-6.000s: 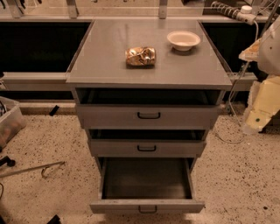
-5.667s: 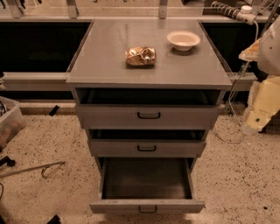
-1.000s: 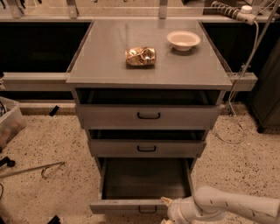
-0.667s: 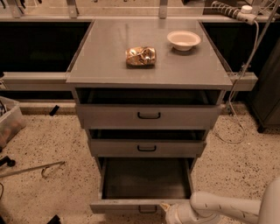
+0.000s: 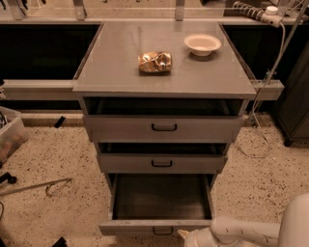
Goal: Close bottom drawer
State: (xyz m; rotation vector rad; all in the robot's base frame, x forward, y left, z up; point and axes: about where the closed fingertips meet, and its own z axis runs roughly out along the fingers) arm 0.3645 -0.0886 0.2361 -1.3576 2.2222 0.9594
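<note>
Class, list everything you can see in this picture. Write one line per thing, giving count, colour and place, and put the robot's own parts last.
cabinet: 1, grey, centre of view
top drawer: 1, grey, just under the cabinet top, slightly out
middle drawer: 1, grey, below the top drawer, slightly out
bottom drawer: 1, grey with dark tray, lowest, pulled far out
bowl: 1, white, back right of cabinet top
crinkled bag: 1, golden-brown, middle of cabinet top
power strip: 1, white, top right
plastic bin: 1, clear, floor at left edge
metal rod: 1, silver, floor at left
arm: 1, white, bottom right corner
gripper: 1, white, bottom edge, just right of the bottom drawer's handle
</note>
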